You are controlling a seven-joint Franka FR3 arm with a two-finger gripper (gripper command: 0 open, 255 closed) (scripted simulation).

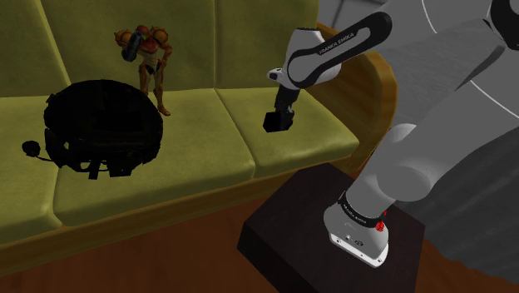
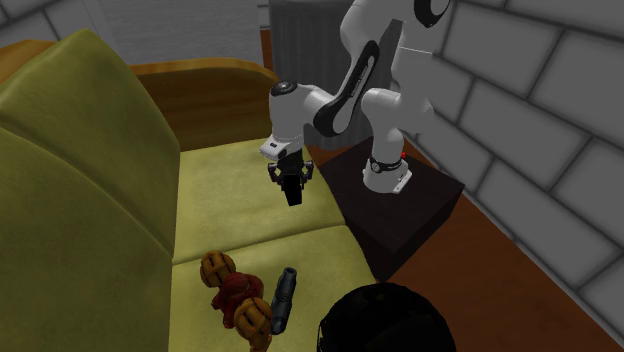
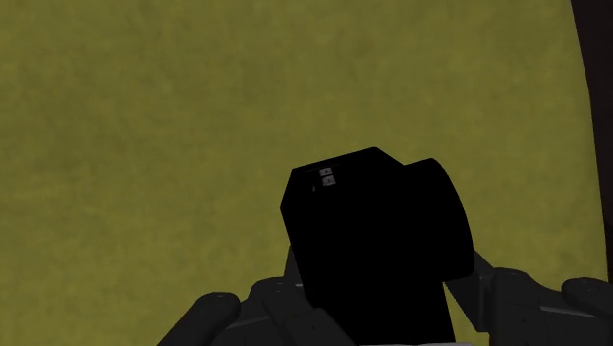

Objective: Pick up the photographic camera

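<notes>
Holding the camera over the sofa

Clamped between the fingers of the gripper point(image 1: 280, 115), the black camera point(image 1: 279, 122) hangs over the right-hand seat cushion in the shoulder view. The gripper points down at the cushion. In the second exterior view the gripper point(image 2: 291, 180) and the camera point(image 2: 293, 194) seem to hang clear of the olive sofa point(image 2: 90, 170), though I cannot tell the gap for sure. In the wrist view the camera point(image 3: 378, 236) sits between the two fingers, with plain olive fabric behind it.

On the next cushion, well apart from the camera, an orange and red figurine point(image 1: 150, 62) stands upright against the sofa back. Just beside it lies a large black rounded lump point(image 1: 100, 129); what it is cannot be made out. Neither lies under the gripper. The arm's dark stand point(image 1: 316, 225) sits against the sofa's front edge, near its curved wooden armrest point(image 1: 370, 87). A grey brick wall point(image 2: 520, 120) rises behind the stand.
</notes>
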